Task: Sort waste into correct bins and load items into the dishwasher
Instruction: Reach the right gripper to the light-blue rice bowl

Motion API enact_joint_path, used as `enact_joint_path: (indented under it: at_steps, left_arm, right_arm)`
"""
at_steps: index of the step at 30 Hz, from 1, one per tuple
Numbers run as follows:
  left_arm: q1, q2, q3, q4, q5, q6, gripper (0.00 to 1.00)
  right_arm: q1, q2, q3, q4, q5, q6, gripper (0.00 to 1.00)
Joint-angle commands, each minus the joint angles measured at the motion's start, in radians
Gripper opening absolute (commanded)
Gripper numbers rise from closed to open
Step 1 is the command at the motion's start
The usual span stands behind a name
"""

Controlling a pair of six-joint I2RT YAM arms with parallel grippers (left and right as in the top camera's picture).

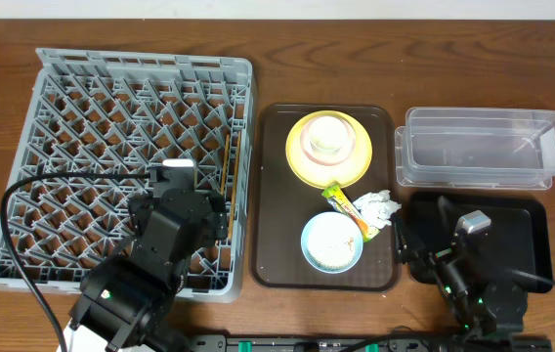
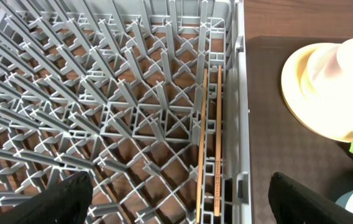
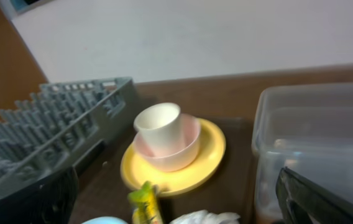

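Two wooden chopsticks (image 1: 227, 176) lie in the grey dish rack (image 1: 111, 117) along its right wall. In the left wrist view they (image 2: 210, 143) lie between my open, empty left gripper's (image 2: 183, 208) fingers, which hover over the rack (image 2: 102, 93). The pale-yellow plate (image 1: 302, 161) holds the pale-pink bowl (image 1: 328, 137) with a white cup (image 3: 161, 124) in it. The wrapper (image 1: 341, 202), napkin (image 1: 380, 207) and blue-outside bowl (image 1: 332, 242) sit nearer. My right gripper (image 1: 419, 230) is open and empty over the black tray (image 1: 532, 244), facing the plate (image 3: 207, 155) and wrapper (image 3: 142, 202).
The plate, bowls and waste all sit on a brown serving tray (image 1: 273, 196) between the rack and the bins. The clear tub (image 1: 483, 147) stands behind the black tray and is empty. A pale wall lies beyond the table's far edge.
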Motion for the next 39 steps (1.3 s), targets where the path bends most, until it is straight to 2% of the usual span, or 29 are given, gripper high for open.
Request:
enact_joint_path:
  at_steps: [1, 4, 7, 15, 17, 19, 23, 24, 26, 28, 30, 32, 35, 37, 38, 39]
  left_arm:
    - [0.000, 0.002, 0.005, -0.003, 0.002, -0.002, 0.91]
    - [0.000, 0.003, 0.005, -0.003, 0.001, -0.002, 0.92]
    - [0.000, 0.005, 0.005, -0.003, 0.001, -0.002, 0.92]
    - [0.000, 0.005, 0.005, -0.003, 0.002, -0.002, 0.92]
    - [0.000, 0.005, 0.005, -0.003, 0.001, -0.002, 0.92]
    - [0.000, 0.005, 0.005, -0.003, 0.001, -0.002, 0.92]
    - [0.000, 0.005, 0.005, -0.003, 0.001, -0.002, 0.92]
    - [0.000, 0.005, 0.005, -0.003, 0.001, -0.002, 0.92]
    - [0.000, 0.005, 0.005, -0.003, 0.001, -0.002, 0.92]
    - [0.000, 0.005, 0.005, -0.003, 0.001, -0.002, 0.92]
    - [0.000, 0.005, 0.005, -0.003, 0.001, -0.002, 0.92]
    - [0.000, 0.005, 0.005, -0.003, 0.001, -0.002, 0.92]
    - [0.000, 0.005, 0.005, -0.003, 0.001, -0.002, 0.92]
    - [0.000, 0.005, 0.005, -0.003, 0.002, -0.002, 0.92]
    - [0.000, 0.005, 0.005, -0.003, 0.001, -0.002, 0.92]
    - [0.000, 0.005, 0.005, -0.003, 0.002, -0.002, 0.92]
  right_arm:
    - [-0.002, 0.018, 0.161, -0.111, -0.011, 0.071, 0.99]
    - [-0.002, 0.081, 0.331, -0.264, 0.055, 0.029, 0.99]
    - [-0.002, 0.217, 0.547, -0.439, 0.085, 0.010, 0.99]
    - [-0.002, 0.779, 1.149, -1.175, 0.146, -0.060, 0.99]
    - [-0.002, 0.906, 1.253, -1.295, 0.104, -0.062, 0.99]
    - [-0.002, 1.006, 1.320, -1.346, 0.077, -0.068, 0.99]
    - [-0.001, 1.126, 1.337, -1.334, -0.158, -0.163, 0.99]
    - [-0.001, 1.148, 1.331, -1.312, -0.230, -0.173, 0.95]
    - [0.002, 1.185, 1.316, -1.253, -0.288, -0.132, 0.66]
    - [0.021, 1.212, 1.297, -1.199, -0.257, -0.051, 0.50]
    - [0.066, 1.223, 1.266, -1.146, -0.182, 0.028, 0.44]
    - [0.141, 1.223, 1.219, -1.079, -0.096, 0.098, 0.46]
    - [0.263, 1.224, 1.136, -0.915, -0.125, 0.109, 0.50]
    - [0.339, 1.225, 1.070, -0.793, -0.141, 0.109, 0.72]
    - [0.369, 1.225, 1.041, -0.736, -0.143, 0.110, 0.80]
    - [0.403, 1.227, 1.008, -0.673, -0.143, 0.119, 0.79]
